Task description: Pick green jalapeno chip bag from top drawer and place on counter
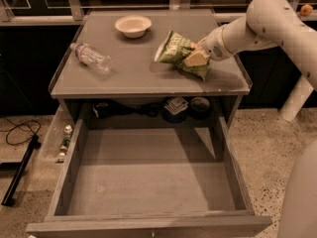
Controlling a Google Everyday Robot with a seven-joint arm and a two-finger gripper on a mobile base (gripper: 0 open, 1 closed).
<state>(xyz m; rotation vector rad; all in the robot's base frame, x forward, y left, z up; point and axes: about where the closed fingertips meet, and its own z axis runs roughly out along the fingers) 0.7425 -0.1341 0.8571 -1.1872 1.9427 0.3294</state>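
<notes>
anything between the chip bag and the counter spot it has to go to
Nothing visible does. The green jalapeno chip bag already rests on the counter, held by the gripper. The bottle and bowl lie apart, further left in the camera view.

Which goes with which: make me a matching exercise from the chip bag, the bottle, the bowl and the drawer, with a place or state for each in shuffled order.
Column one:
1. green jalapeno chip bag
2. clear plastic bottle
3. bowl
4. top drawer

Column two:
A. pulled open, below the counter
B. lying on its side, on the counter's left part
C. on the counter's right part, at the pincer
D. upright, near the counter's back edge

Pairs: 1-C, 2-B, 3-D, 4-A.
</notes>
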